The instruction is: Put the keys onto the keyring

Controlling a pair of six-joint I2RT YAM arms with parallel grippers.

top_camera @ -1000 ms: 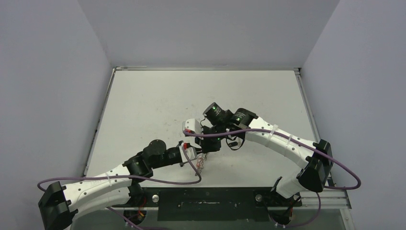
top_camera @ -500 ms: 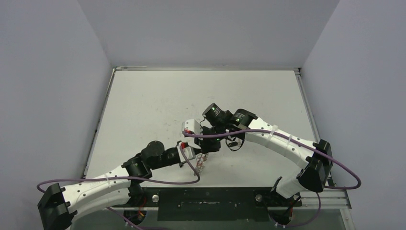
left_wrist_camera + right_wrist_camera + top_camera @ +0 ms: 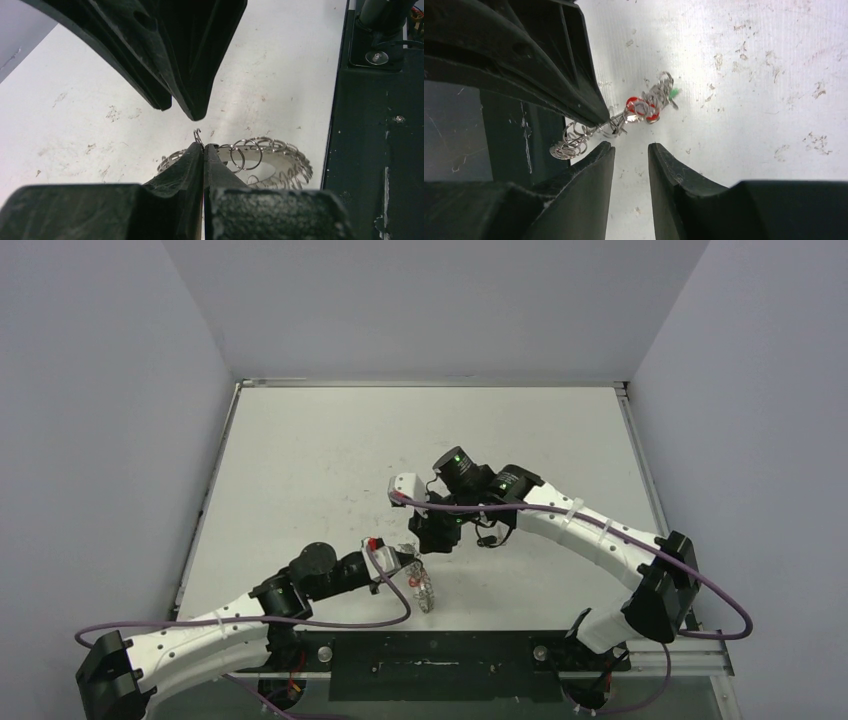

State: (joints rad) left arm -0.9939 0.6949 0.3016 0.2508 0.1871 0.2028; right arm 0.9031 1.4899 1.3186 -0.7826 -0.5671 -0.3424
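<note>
**Keyring pinched by the left gripper, right gripper parted just above it**

The left arm is stretched low and nearly flat from its base at the near left toward the middle of the tabletop [image 3: 330, 460], its wrist pointing right. The left gripper [image 3: 408, 560] is pressed closed. In the left wrist view its fingertips [image 3: 203, 149] are seen clamped on a small wire loop [image 3: 198, 135] at the edge of the keyring [image 3: 270, 157].

The keyring [image 3: 426, 592] is found just right of that gripper, close to the near edge of the tabletop beside the dark front rail. It is lifted clear of the surface. Its scalloped rim is seen to be made of many small wire rings. A small green tag [image 3: 673, 92] and a red piece [image 3: 641, 107] are seen on it from the right wrist.

The right arm is arched in from the near right, elbow raised and wrist bent downward. The right gripper [image 3: 432, 540] is held just beyond the left one, apart from the keyring. Its fingers [image 3: 604, 165] are parted with a clear gap, and nothing is held between them.
</note>
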